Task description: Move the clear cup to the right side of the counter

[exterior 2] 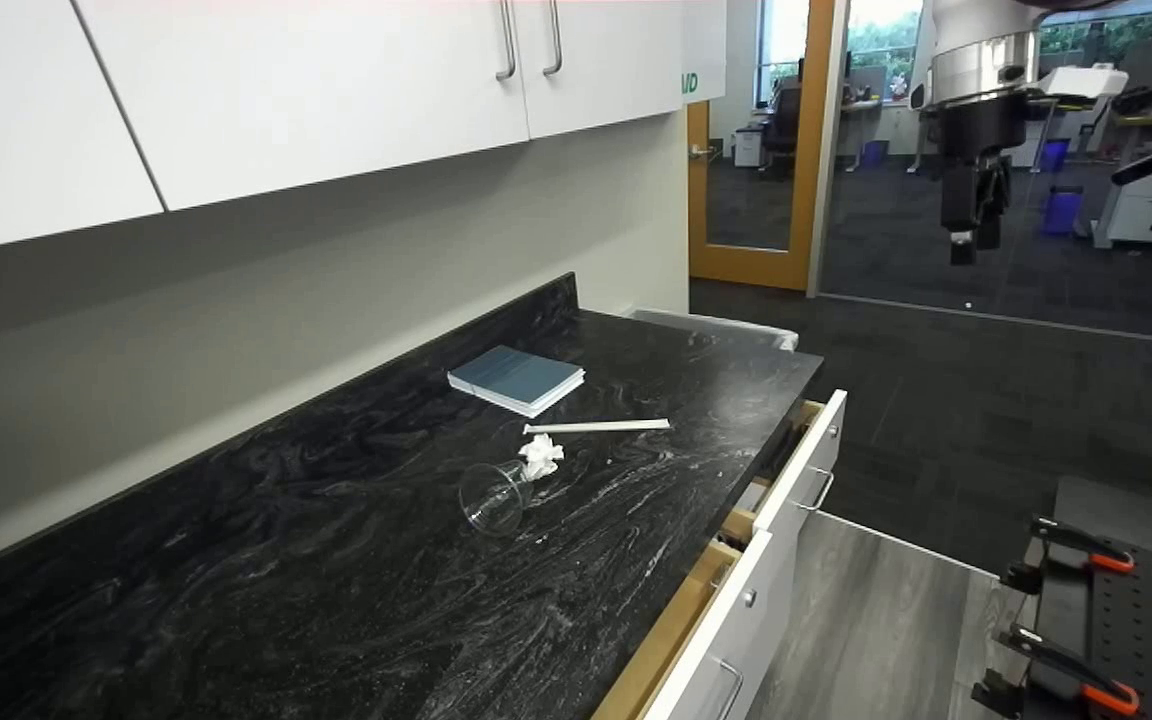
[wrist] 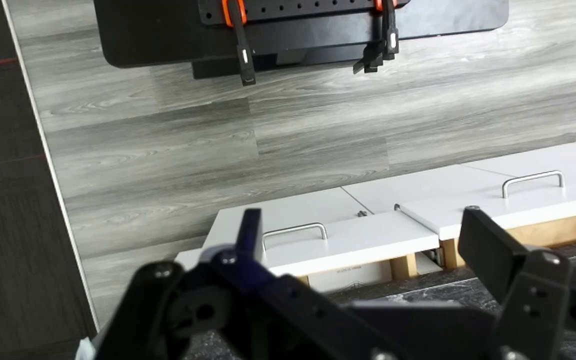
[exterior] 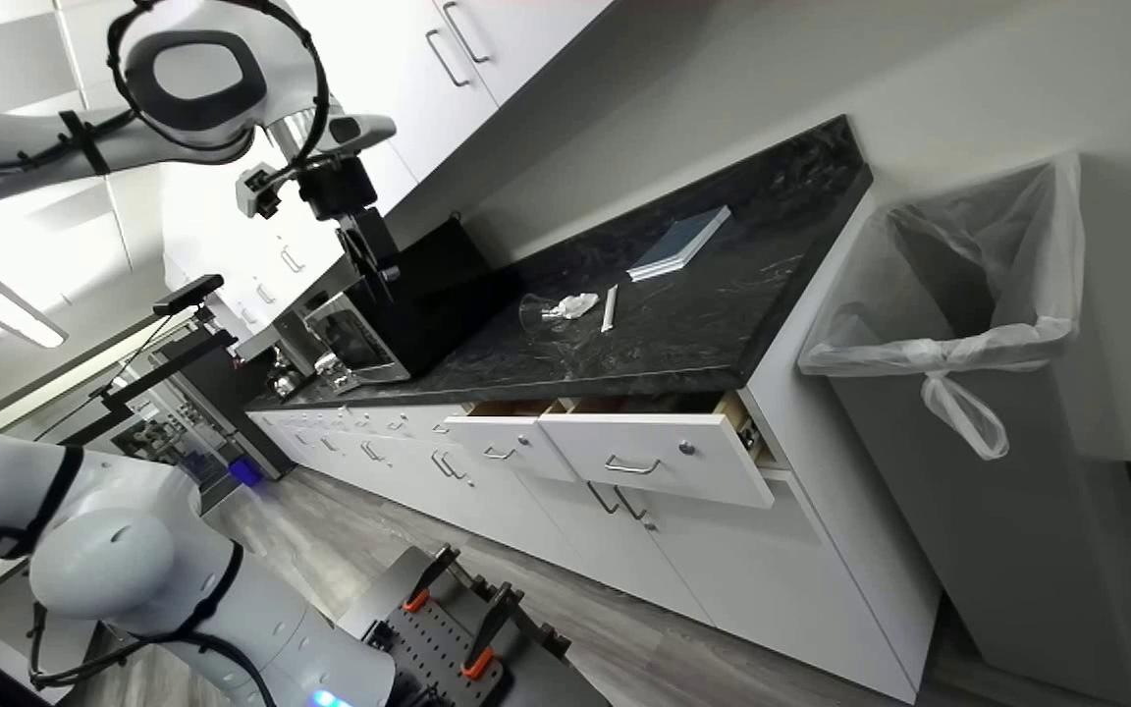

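Nearest in an exterior view, the black surface (exterior 2: 266,610) fills the foreground, with a pulled-out drawer (exterior 2: 726,650) along its front edge. A little farther back on it lies the clear cup (exterior 2: 493,500), tipped onto its side, mouth turned roughly toward the camera. A crumpled white piece (exterior 2: 541,457) sits just beside its narrower end; whether they touch I cannot tell. Next comes a thin pale stick (exterior 2: 598,427), and behind that a blue-topped book (exterior 2: 518,378), closer to the wall (exterior 2: 386,260). A second drawer (exterior 2: 816,455) juts out farther along. The tool (wrist: 362,214) hangs high above the surface's level, spread wide in the wrist view. Past the surface's far end, well apart from the cup, stands a lined bin (exterior: 1017,520); farther still, a wood-framed door (exterior 2: 751,262).
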### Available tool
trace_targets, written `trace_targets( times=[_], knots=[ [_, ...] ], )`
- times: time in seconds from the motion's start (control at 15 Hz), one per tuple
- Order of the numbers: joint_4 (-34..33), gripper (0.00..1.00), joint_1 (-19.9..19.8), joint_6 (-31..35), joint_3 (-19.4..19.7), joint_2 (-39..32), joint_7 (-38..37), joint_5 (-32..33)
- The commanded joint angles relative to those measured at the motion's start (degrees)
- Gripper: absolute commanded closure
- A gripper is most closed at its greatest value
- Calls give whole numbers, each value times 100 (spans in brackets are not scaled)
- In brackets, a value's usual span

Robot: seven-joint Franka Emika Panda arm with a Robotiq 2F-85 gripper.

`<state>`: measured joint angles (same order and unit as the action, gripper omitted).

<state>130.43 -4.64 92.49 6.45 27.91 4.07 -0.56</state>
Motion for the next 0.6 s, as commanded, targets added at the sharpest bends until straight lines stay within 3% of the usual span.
trace_targets(
  times=[0.0,0.27,0.53],
  knots=[
    [-7,0,405,589,-730,-94,-530,-100],
    [-181,0,851,1699,-1736,-639,-1607,90],
    [-604,0,1065,2931,-2641,-1729,-2767,854]
  ],
)
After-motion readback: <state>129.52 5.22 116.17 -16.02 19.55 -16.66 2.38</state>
